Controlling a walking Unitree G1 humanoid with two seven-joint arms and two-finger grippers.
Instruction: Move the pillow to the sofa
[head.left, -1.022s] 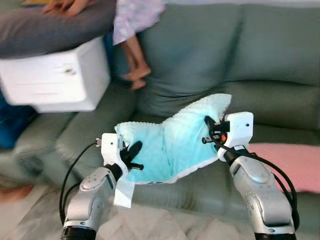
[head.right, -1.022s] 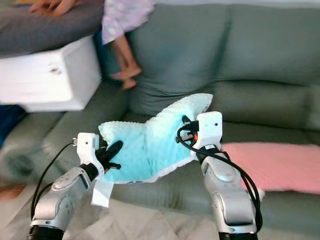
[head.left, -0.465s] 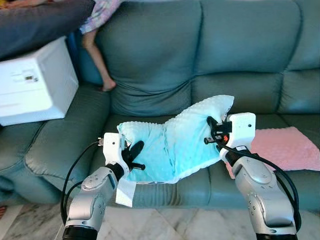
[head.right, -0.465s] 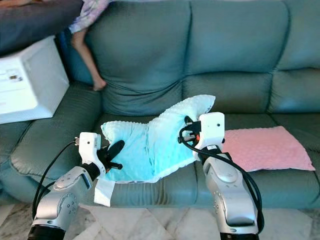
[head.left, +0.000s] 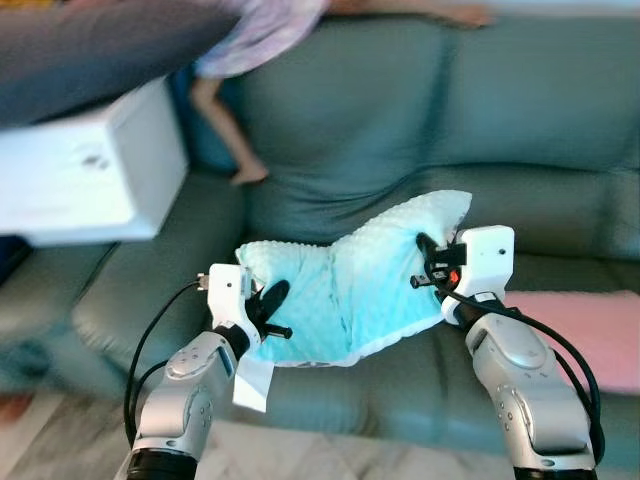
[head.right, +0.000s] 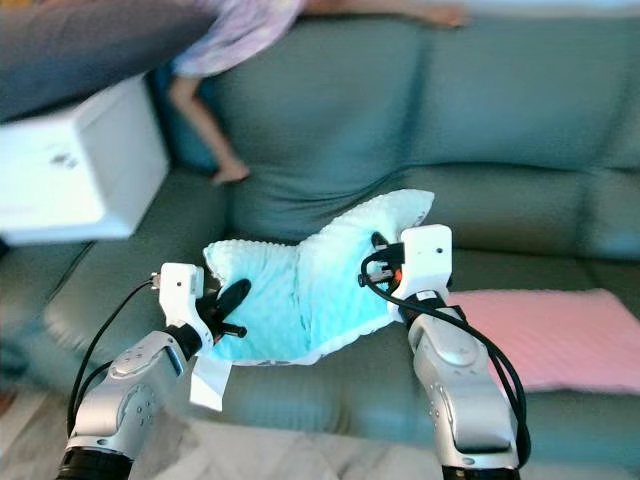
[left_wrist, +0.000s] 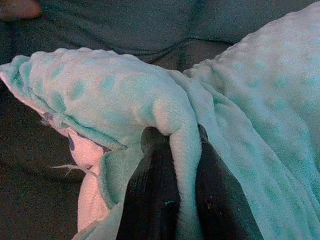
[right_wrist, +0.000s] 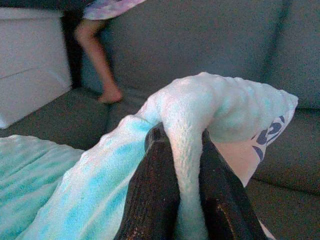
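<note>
Pillow (head.left: 350, 290): turquoise, dotted plush cover, limp and sagging in the middle, held up over the front of the sofa (head.left: 560, 140) seat. Left gripper (left_wrist: 172, 200) pinches a fold at one end; right gripper (right_wrist: 177, 192) pinches the raised corner at the other. Sofa: grey-green, smooth, padded. Wrist views add a white patterned underside with dark print. Head views add a pink pillow (head.right: 540, 335) on the seat, a white box (head.left: 85, 180) and a person's bare leg (head.left: 225, 130).

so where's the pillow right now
The pillow hangs between the left end effector and right end effector, above the sofa seat.
</note>
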